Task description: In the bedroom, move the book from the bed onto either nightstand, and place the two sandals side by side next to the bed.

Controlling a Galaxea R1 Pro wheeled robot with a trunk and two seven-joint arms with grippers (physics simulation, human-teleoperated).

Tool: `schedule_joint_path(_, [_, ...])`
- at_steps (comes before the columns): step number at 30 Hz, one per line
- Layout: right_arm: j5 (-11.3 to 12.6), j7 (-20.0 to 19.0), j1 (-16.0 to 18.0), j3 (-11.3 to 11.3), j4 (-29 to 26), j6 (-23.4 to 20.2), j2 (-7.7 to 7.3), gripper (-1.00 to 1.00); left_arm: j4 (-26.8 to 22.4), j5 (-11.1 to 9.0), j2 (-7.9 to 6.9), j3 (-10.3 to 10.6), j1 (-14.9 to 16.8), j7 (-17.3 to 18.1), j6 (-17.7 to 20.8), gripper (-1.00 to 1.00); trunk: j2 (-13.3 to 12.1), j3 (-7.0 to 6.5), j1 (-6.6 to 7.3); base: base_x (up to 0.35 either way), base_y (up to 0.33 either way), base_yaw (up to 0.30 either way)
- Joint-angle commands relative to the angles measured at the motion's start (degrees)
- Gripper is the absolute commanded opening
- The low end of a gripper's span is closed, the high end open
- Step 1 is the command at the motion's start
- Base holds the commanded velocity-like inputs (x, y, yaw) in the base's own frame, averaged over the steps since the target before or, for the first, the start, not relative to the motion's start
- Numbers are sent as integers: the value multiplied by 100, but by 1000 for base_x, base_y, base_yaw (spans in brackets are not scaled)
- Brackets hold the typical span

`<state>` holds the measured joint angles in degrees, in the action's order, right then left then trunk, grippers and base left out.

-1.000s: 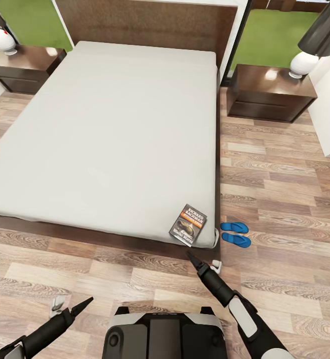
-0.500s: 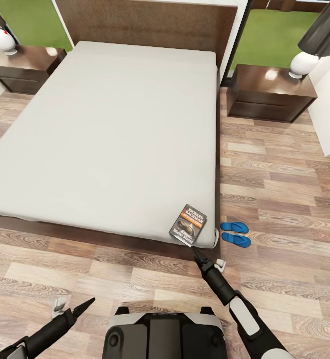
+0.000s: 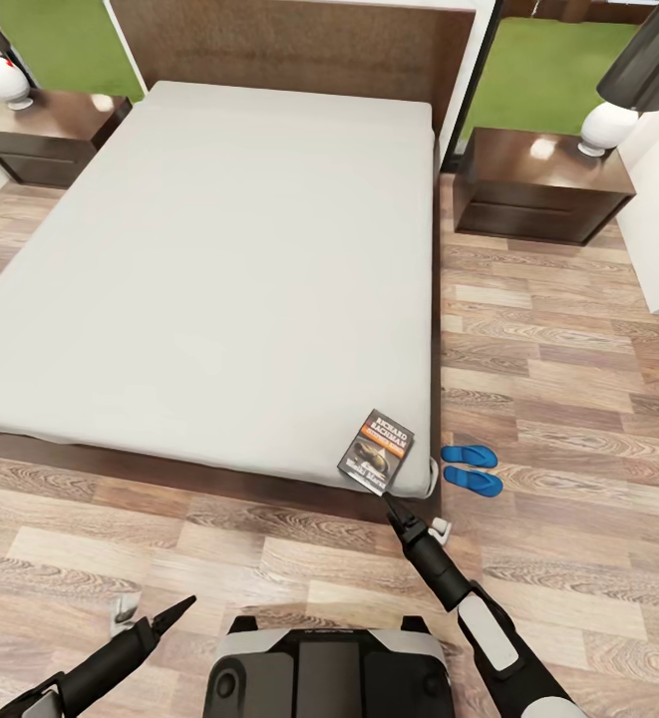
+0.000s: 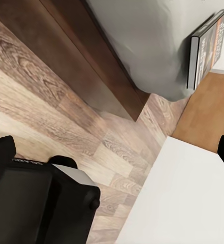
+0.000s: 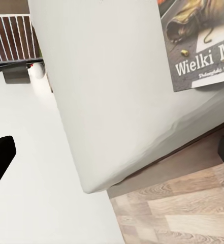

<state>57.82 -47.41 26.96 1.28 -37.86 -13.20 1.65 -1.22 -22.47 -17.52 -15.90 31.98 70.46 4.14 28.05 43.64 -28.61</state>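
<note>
Two sandals (image 3: 471, 468) lie side by side on the floor (image 3: 568, 339) next to the bed (image 3: 219, 269), so that part looks settled. The book (image 3: 377, 450) lies flat at the mattress's near corner, overhanging the edge slightly. My right gripper (image 3: 394, 509) reaches just below it; its fingers are wide open. My left gripper (image 3: 176, 607) hangs low over the floor, jaws likewise open. I judge that a nudge from below could tip the book off the corner. Both nightstands (image 3: 543, 184) carry only a lamp (image 3: 608, 125); their drawers are shut.
</note>
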Motion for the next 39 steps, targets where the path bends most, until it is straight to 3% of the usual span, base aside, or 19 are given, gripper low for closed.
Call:
schedule_joint_path(1, [46, -14, 0, 13, 0, -60, 3, 100, 4, 32, 4, -44, 2, 21, 45, 100, 48, 23, -25, 0, 0, 0])
schedule_joint_path(7, [46, -14, 0, 26, -2, -60, 2, 100, 0, 33, 19, -44, 1, 21, 43, 100, 289, 131, -156, 0, 0, 0])
schedule_joint_path(17, [46, -14, -1, 30, -2, -60, 2, 100, 5, 33, 31, -51, 3, 31, 50, 100, 289, 131, -156, 0, 0, 0])
schedule_joint_path(39, [46, -14, -1, 35, 14, -60, 0, 100, 6, 33, 30, -49, 2, 36, 59, 100, 1171, 526, -640, 0, 0, 0])
